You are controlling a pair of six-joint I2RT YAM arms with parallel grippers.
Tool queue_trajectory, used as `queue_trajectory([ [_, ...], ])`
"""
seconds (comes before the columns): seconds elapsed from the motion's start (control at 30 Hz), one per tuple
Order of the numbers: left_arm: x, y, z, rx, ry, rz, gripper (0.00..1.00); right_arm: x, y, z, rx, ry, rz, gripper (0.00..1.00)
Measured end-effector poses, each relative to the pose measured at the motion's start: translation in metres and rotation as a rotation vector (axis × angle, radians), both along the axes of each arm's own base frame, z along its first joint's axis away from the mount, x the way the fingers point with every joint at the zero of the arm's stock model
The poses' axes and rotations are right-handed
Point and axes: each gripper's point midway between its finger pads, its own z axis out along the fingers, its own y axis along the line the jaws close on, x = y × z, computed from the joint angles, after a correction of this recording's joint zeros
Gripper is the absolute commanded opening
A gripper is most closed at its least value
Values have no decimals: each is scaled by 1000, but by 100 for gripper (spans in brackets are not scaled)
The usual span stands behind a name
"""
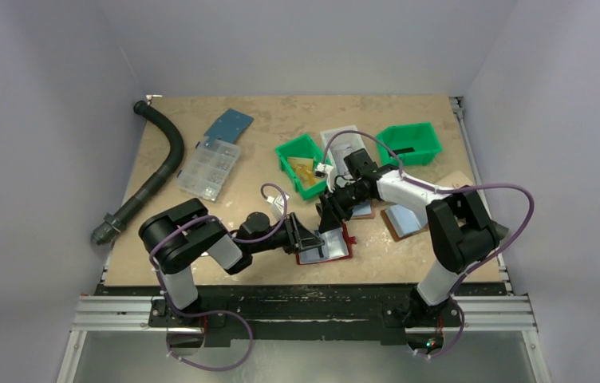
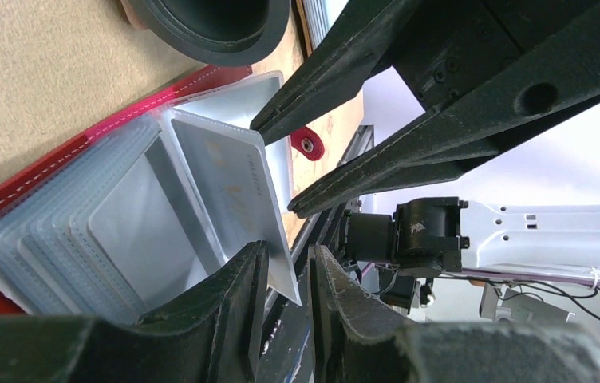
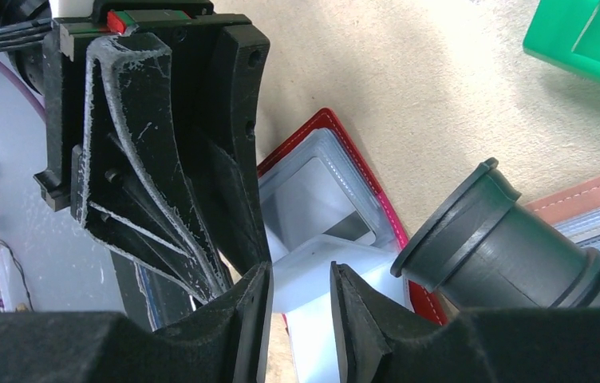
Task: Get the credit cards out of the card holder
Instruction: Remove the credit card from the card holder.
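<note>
Grey card (image 2: 233, 183) betw L fingers (image 2: 247, 275), grip unclear; R fingers (image 3: 247, 315) apart at card holder (image 2: 41, 171)

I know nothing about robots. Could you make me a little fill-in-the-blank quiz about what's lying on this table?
1. The open card holder has a ___ cover.
2. Both bins farther back on the table are ___.
3. The clear box sits to the ___ of the bins.

Missing words: red; green; left.
</note>
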Motion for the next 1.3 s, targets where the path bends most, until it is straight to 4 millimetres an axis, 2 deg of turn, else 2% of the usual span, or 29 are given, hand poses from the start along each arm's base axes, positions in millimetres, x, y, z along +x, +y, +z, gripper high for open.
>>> queue_trajectory([
  [0.63,-7,-10,-3,-1,3,-30,33,-1,-3,-1,4,28,-10,55],
  [0.9,-8,-15,0,-14,0,-39,34,3,-6,-5,-29,13,-26,55],
  [1.03,-8,-16,-1,-16,7,-38,35,7,-10,-9,-58,-2,-41,53],
  [1.17,-9,-16,-3,-14,9,-38,35,9,-12,-12,-81,-12,-55,41],
  [1.3,-9,-16,-4,-14,10,-38,35,12,-15,-14,-101,-20,-66,34],
])
